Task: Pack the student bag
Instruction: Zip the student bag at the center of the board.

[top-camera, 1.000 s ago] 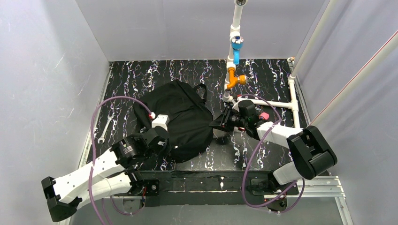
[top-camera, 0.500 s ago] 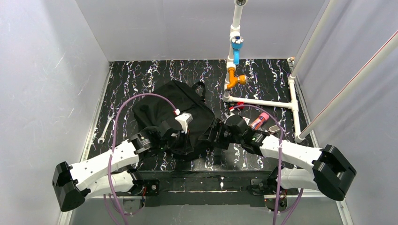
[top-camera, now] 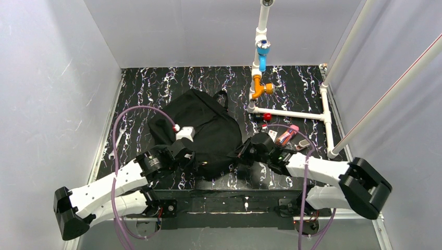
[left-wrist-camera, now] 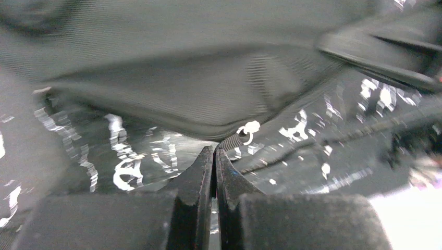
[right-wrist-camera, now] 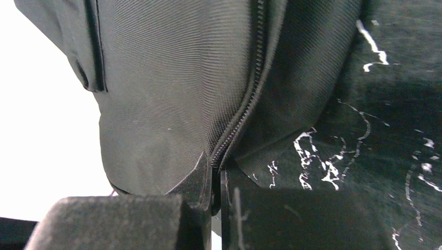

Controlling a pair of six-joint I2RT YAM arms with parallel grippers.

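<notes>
The student bag [top-camera: 203, 122] is a large black fabric backpack lying flat in the middle of the table, its top loop [top-camera: 223, 97] at the far end. My left gripper [top-camera: 198, 160] is at the bag's near edge. In the left wrist view it [left-wrist-camera: 214, 150] is shut, with a ribbed zipper pull cord [left-wrist-camera: 235, 140] coming out at its tips. My right gripper [top-camera: 241, 154] is at the bag's near right edge. In the right wrist view it [right-wrist-camera: 215, 162] is shut on the bag's zipper seam [right-wrist-camera: 245, 109].
A white PVC pipe frame [top-camera: 292, 113] with an orange valve [top-camera: 259, 88] and a blue valve [top-camera: 263, 54] stands at the back right. A pink item [top-camera: 288, 135] and small red parts [top-camera: 267, 115] lie by it. A wrench [top-camera: 118, 142] lies at the left.
My right gripper moved a little nearer along the bag's right side to its near right edge. My left gripper swung right along the near edge, then drew back left a little.
</notes>
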